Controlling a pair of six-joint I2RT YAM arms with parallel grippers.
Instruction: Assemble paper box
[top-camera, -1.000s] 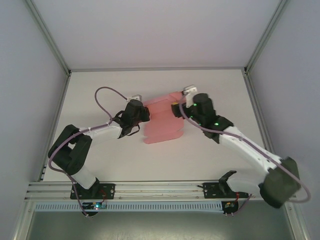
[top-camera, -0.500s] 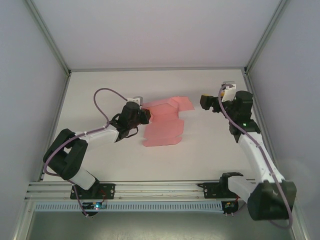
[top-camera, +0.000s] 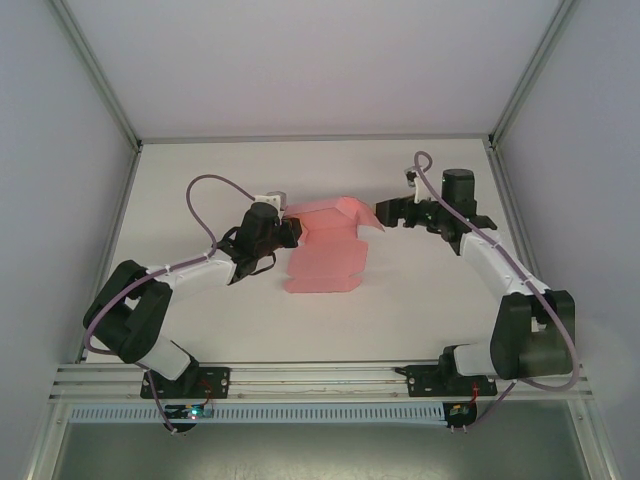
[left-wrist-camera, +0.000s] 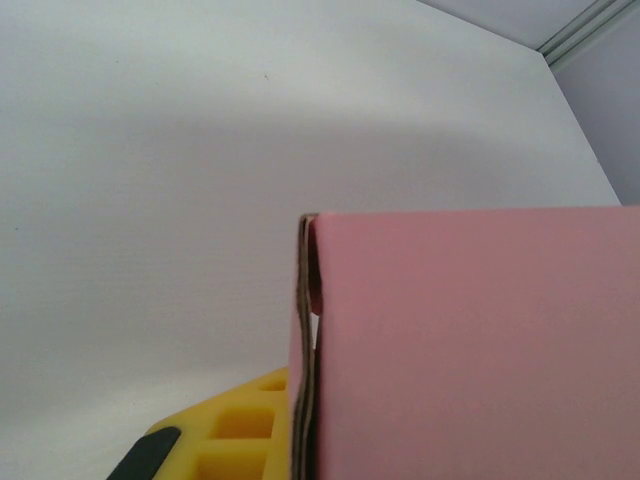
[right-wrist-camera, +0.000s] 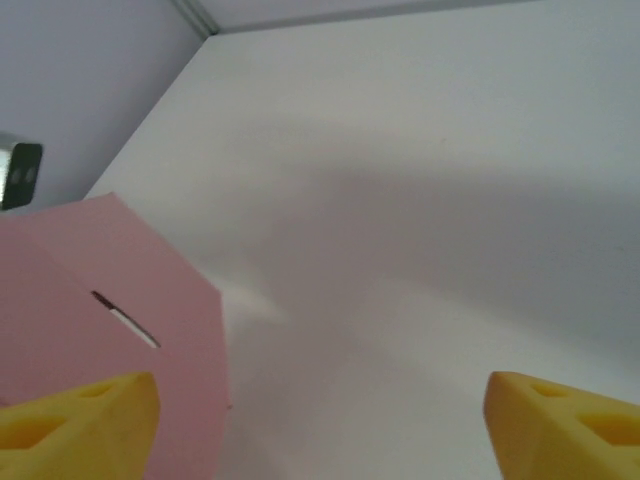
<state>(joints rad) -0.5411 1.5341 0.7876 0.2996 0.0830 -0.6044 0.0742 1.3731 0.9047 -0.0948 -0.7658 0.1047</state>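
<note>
The paper box (top-camera: 325, 262) is hemmed in at 9 o'clock by the left gripper (top-camera: 292, 232) and at 2 o'clock by the right gripper (top-camera: 384, 212). Bare table (top-camera: 320, 170) is offered for passage at 12 and 6 o'clock.

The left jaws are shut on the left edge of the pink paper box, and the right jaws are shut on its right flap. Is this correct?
Not the right ones. The right gripper is open: the right wrist view shows its jaws wide apart, the paper box beside one, not between them. The left gripper is shut on the left edge.
</note>
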